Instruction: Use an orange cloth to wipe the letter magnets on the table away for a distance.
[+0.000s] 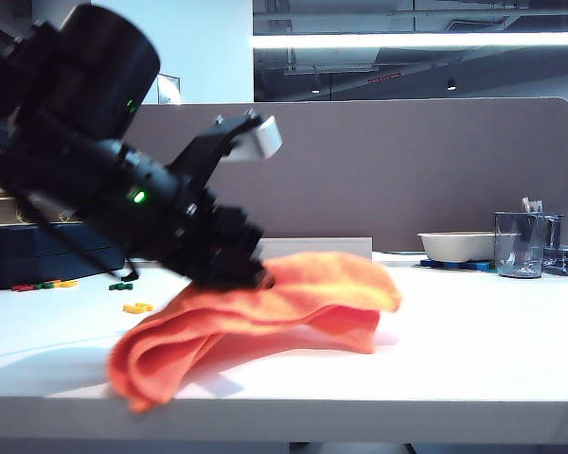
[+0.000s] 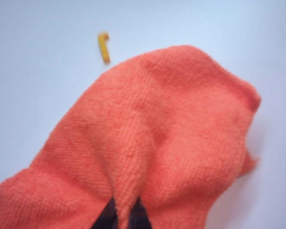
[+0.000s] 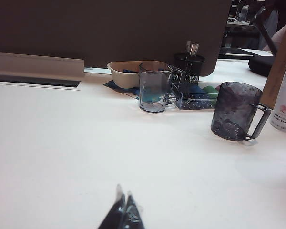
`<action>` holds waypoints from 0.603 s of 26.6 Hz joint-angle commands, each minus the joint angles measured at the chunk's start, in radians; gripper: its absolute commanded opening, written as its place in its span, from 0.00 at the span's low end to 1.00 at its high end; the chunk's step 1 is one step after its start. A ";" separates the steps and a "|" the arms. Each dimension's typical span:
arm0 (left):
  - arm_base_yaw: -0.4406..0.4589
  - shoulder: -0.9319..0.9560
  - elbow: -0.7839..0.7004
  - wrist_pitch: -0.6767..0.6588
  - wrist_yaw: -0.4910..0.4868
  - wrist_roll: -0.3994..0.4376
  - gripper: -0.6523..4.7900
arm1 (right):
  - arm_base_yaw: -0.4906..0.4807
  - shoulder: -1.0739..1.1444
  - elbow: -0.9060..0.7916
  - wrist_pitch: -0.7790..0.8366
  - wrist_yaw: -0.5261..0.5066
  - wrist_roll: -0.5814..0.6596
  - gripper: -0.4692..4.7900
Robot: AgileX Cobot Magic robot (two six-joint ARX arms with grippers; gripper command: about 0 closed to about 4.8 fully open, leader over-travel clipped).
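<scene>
- Left arm (image 1: 104, 180): black, looming closest in the exterior view, slanting down to the cloth.
- Left claw (image 2: 125, 217): pinching a raised fold of the cloth between its dark fingertips.
- Cloth (image 1: 265, 317): orange, fuzzy, ribbed weave; lies crumpled near the worktop's front edge, one flap lifted at the pinch.
- Worktop (image 1: 473, 331): smooth, white.
- Letter magnets: one yellow piece (image 2: 104, 46) just beside the cloth's edge; more in red, green and yellow (image 1: 66, 283) behind the arm.
- Right claw (image 3: 124, 214): pressed together, low over bare worktop, well apart from the cloth.
- Cups (image 3: 155, 86) and bowl (image 1: 456, 246): at the far right.
</scene>
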 commanded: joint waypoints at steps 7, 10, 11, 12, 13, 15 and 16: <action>-0.047 0.001 0.171 0.019 0.033 -0.040 0.11 | 0.000 -0.004 -0.008 0.016 0.000 0.001 0.08; -0.058 0.053 0.242 0.018 0.021 -0.040 0.11 | 0.000 -0.004 -0.008 0.016 0.001 0.001 0.08; -0.058 0.093 0.268 0.012 0.022 -0.040 0.11 | 0.000 -0.004 -0.008 0.016 0.001 0.001 0.08; -0.058 0.131 0.290 -0.006 0.022 -0.040 0.11 | 0.000 -0.004 -0.008 0.016 0.001 0.001 0.08; -0.058 0.156 0.303 -0.020 0.021 -0.040 0.11 | 0.000 -0.004 -0.008 0.016 0.001 0.001 0.08; -0.058 0.195 0.318 -0.035 0.022 -0.040 0.11 | 0.000 -0.004 -0.008 0.016 0.001 0.001 0.08; -0.058 0.215 0.320 -0.037 0.021 -0.040 0.11 | 0.000 -0.004 -0.008 0.016 0.001 0.001 0.08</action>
